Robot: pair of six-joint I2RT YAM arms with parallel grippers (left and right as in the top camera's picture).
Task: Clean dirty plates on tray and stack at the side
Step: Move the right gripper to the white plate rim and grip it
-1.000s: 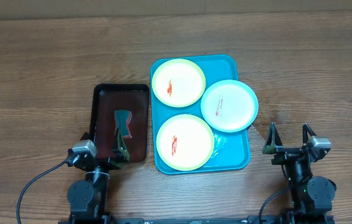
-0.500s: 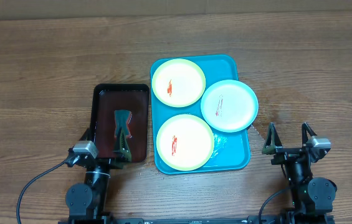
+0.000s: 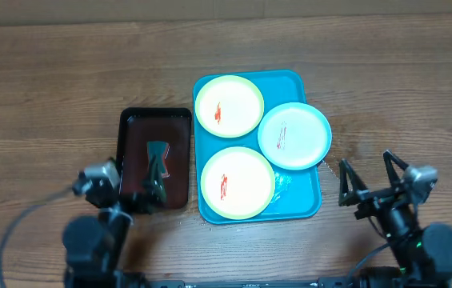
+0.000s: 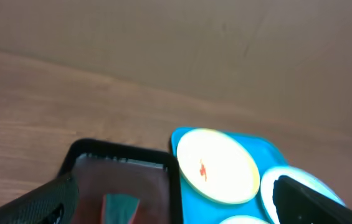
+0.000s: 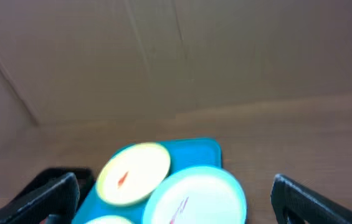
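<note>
**Two arms stirring, three plates untouched**

Nothing on the desk (image 3: 50, 80) has shifted in the last second. The only change is in my own arms. From overhead both look blurred and have left their resting pose. The left has swung outward toward the desk's left edge, and the right has lifted and turned a little toward the middle. I take this as the start of the first reach, with no cleaning done so far.

The tray (image 3: 299, 204) sits mid-desk exactly where it was, and the smaller black tray (image 3: 134, 132) lies just beside it on the left. All three plates are on the turquoise tray. One yellow-green plate (image 3: 229, 106) is at the far end, the white-bluish plate (image 3: 294, 136) hangs over the right rim, and the second yellow-green plate (image 3: 237, 182) is nearest me. Each one shows a red smear, and none is stacked at the side yet.

A dark green item (image 3: 157, 164) lies in the black tray. I guess it is the wiper, but I cannot make out its shape.

My left tool (image 4: 174, 193) has its jaws spread wide with nothing between them, and it looks over the black tray. My right tool (image 3: 366, 166) is just as wide and empty, off the tray's right edge.
</note>
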